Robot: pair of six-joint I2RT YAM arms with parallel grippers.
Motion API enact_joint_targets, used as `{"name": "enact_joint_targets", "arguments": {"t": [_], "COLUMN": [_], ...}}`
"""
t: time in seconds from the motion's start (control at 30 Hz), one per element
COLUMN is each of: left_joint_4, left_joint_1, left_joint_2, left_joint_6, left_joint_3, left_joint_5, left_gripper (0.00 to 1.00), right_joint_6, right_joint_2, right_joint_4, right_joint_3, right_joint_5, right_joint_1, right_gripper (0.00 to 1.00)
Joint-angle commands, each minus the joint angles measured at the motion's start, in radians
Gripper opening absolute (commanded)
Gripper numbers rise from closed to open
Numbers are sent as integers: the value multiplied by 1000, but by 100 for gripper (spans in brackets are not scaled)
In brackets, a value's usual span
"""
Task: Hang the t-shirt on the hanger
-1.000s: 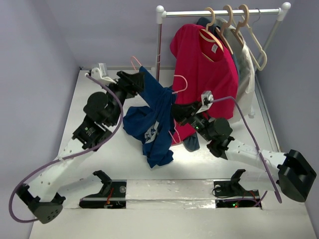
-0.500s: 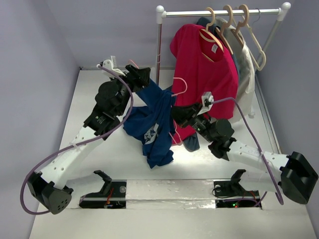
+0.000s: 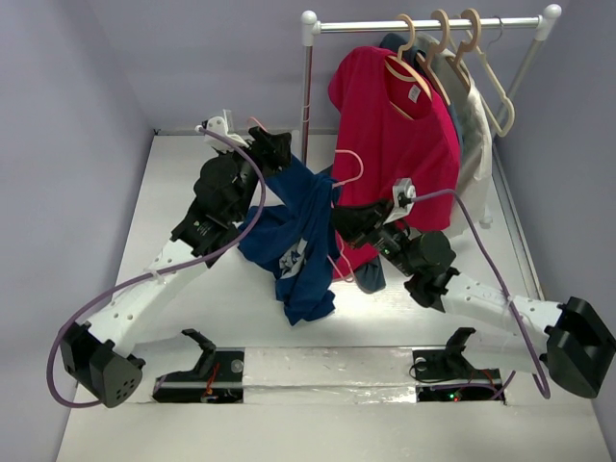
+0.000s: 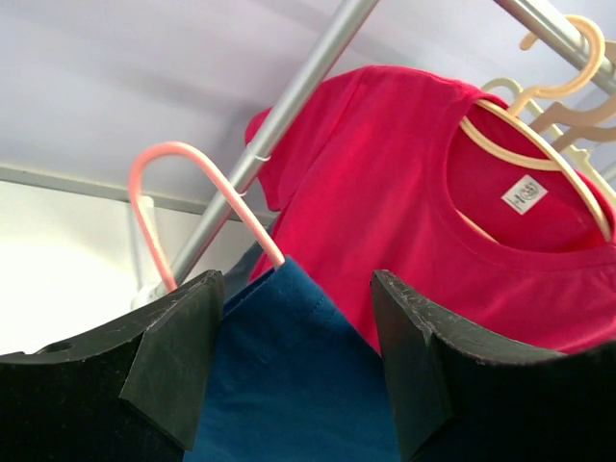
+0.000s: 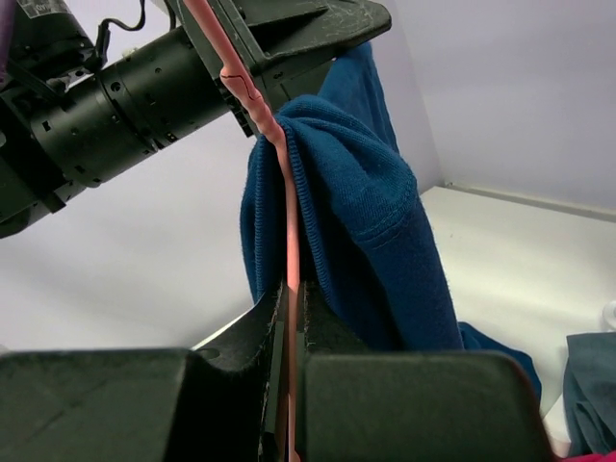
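Observation:
The navy t-shirt [image 3: 298, 241] hangs bunched over the thin pink hanger [image 3: 348, 166] above the table's middle, its pale graphic facing up. My left gripper [image 3: 274, 151] is at the shirt's upper left end. In the left wrist view its jaws [image 4: 294, 289] stand partly open with blue fabric [image 4: 289, 385] between them and the hanger's pink loop [image 4: 154, 188] just beyond. My right gripper [image 3: 345, 219] is shut on the hanger's wire [image 5: 289, 241], with the shirt's collar [image 5: 366, 221] draped over it.
A clothes rack [image 3: 423, 24] stands at the back right with a red t-shirt [image 3: 395, 125] on a beige hanger [image 3: 409, 58], more beige hangers and a white garment [image 3: 474, 144]. Its left post [image 3: 308, 87] is close behind the left gripper.
My left arm has swung back and right, bringing its gripper closer to the rack post at the shirt's top. My right gripper has shifted only slightly, holding the hanger throughout.

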Motion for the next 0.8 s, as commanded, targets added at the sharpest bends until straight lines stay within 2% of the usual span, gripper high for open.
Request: {"name": "enact_joint_targets", "arguments": {"t": [0.0,0.07,0.23,0.3,0.4,0.77], "left_joint_4": [35,55,101,133,173,270], "left_joint_1": [6,6,6,6,-29,-78], "left_joint_2": [-31,-36,10,21,27,-42], "left_joint_6": [30,30,-10,-62,-122,-248], "left_joint_3": [-8,-17,-29,-55,-101,-236], "left_joint_5": [-55,-49,79,164,201,172], "left_gripper": [58,58,58,58,58,61], "right_joint_6": [-10,-10,-7,-13,-38,-116], "right_joint_2": [-45,-43,-5,4,27,102], "right_joint_4": [63,65,49,43,14,-38], "right_joint_3": [3,4,44,58,98,181], "right_joint_5": [4,-2,-39,-39,-27,33], "right_joint_1": [5,5,5,5,5,5], "right_gripper": [0,0,0,0,0,0]}}
